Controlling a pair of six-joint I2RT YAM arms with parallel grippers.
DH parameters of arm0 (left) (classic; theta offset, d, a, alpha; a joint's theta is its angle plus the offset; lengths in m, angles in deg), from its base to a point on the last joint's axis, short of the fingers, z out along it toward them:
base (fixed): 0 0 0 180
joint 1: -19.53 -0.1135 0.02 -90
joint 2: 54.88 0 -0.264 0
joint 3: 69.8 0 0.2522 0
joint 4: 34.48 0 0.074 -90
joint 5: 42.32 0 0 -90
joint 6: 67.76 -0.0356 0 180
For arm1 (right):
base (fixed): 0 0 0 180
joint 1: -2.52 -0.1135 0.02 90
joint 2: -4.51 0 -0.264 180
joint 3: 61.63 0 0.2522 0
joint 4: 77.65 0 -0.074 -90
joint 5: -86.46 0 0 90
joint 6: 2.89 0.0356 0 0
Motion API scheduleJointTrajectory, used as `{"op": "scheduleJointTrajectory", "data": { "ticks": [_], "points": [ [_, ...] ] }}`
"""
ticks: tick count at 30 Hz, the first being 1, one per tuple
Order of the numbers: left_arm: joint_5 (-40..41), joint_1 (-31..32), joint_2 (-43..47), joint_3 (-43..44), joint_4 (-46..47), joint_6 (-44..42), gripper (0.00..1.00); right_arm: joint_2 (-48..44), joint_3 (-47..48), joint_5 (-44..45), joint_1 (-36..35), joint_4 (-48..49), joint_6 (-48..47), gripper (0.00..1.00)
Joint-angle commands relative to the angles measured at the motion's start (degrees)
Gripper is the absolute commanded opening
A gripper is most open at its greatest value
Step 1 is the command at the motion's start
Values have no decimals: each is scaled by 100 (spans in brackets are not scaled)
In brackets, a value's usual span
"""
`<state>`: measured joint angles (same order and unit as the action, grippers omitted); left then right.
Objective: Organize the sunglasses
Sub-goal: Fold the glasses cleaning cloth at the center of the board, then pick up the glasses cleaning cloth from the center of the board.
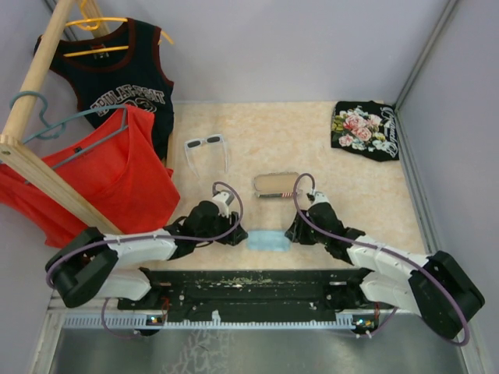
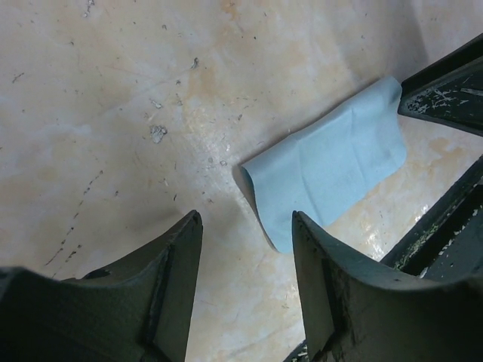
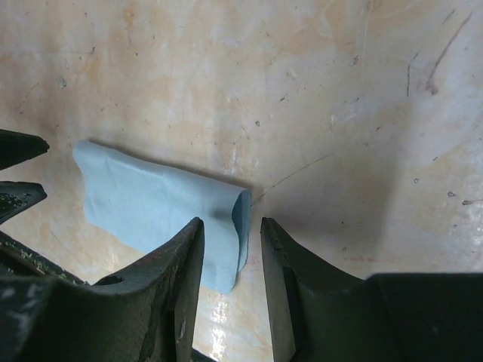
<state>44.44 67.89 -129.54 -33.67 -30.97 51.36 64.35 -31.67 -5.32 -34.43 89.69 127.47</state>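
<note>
Dark, matte fingers point(image 2: 170, 290) of the left gripper point(image 2: 246, 220) stand well apart with curved, scuffed inner faces. Nothing is clamped between them. One corner of a light-blue cloth point(image 2: 332, 162) lies on the table under the gap.

The right gripper point(image 3: 230, 226) has its fingers point(image 3: 170, 294) parted more narrowly. The rolled end of the same cloth sits in the gap. Whether either finger presses it cannot be told, and a slit of daylight shows beside the fold. The cloth is soft, thin and folded over into a loose oblong with rounded creases.

Seen from above, the two grippers face each other low over the near edge, one at each end of the cloth. The table point(image 1: 351, 187) beneath is a glossy beige, marbled and flecked with dark specks and scratches.

Just beyond the cloth lies an oblong case point(image 1: 277, 185) with rounded ends. The sunglasses point(image 1: 205, 144) rest farther back and to the left, well apart from both grippers. They have a white plastic frame, dark lenses and thin arms unfolded toward the near side, beside the hem of a red top point(image 1: 117, 179) on a hanger.
</note>
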Motion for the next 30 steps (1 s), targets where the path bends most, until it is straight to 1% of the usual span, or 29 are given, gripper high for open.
{"op": "scheduleJointTrajectory", "data": {
  "ticks": [1,8,14,22,30],
  "points": [
    [-254,-51,-142,150,379,88,57,86,267,-54,45,553,68,37],
    [-364,-103,-475,308,447,52,54,298,312,-50,44,604,70,36],
    [-450,-116,-667,415,535,82,52,399,313,-75,47,689,78,32],
    [-504,-162,-788,448,575,90,49,418,334,-31,46,681,88,23],
    [-547,-228,-758,429,571,134,49,425,344,-28,43,698,86,10]
  ]
}}
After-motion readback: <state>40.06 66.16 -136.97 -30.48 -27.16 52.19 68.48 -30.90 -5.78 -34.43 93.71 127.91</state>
